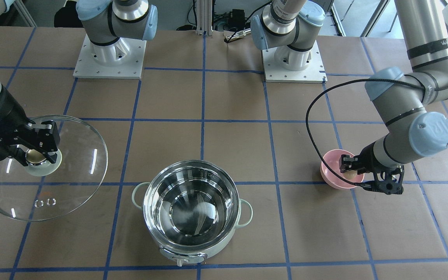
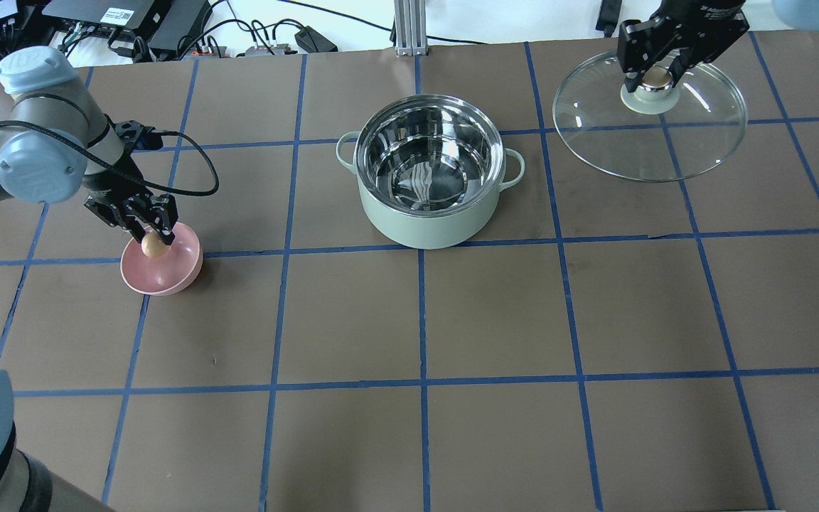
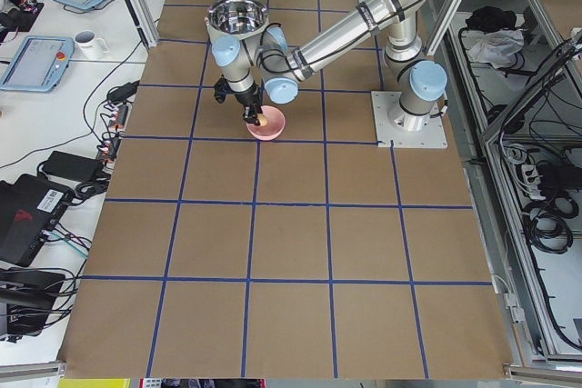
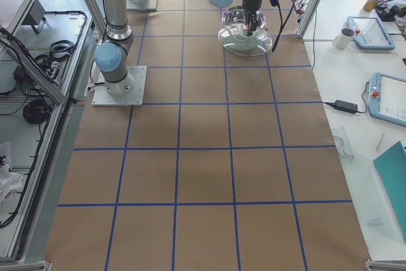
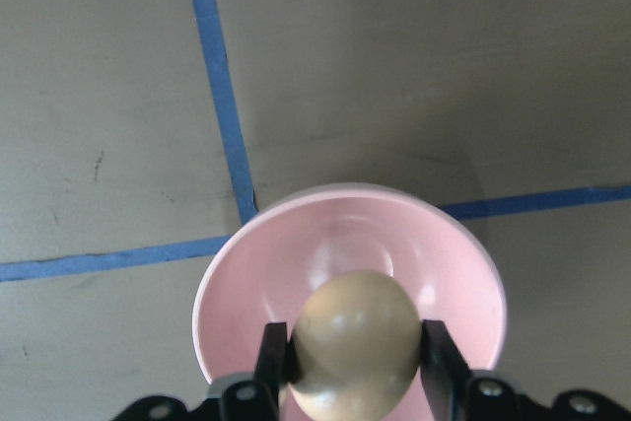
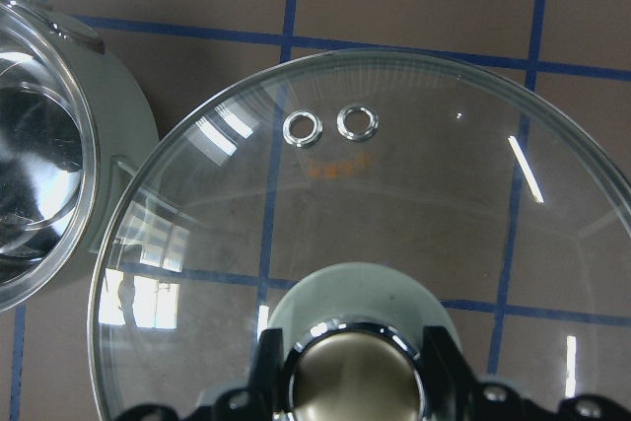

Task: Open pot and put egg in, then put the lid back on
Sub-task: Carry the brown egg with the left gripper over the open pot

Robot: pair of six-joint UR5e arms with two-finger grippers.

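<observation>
The mint-green pot (image 2: 429,173) stands open in the table's middle, its steel inside empty; it also shows in the front view (image 1: 191,216). My left gripper (image 2: 153,238) is shut on the tan egg (image 2: 153,246), holding it just above the pink bowl (image 2: 162,266); the left wrist view shows the egg (image 5: 355,342) between the fingers (image 5: 273,357) over the bowl (image 5: 227,293). My right gripper (image 2: 655,71) is shut on the beige knob (image 6: 353,382) of the glass lid (image 2: 650,121), held to the pot's right, tilted.
Brown table paper with blue tape grid. The two arm bases (image 1: 109,54) stand at the robot's side. Cables and electronics (image 2: 132,28) lie beyond the far edge. The pot's rim (image 6: 39,165) is left of the lid in the right wrist view.
</observation>
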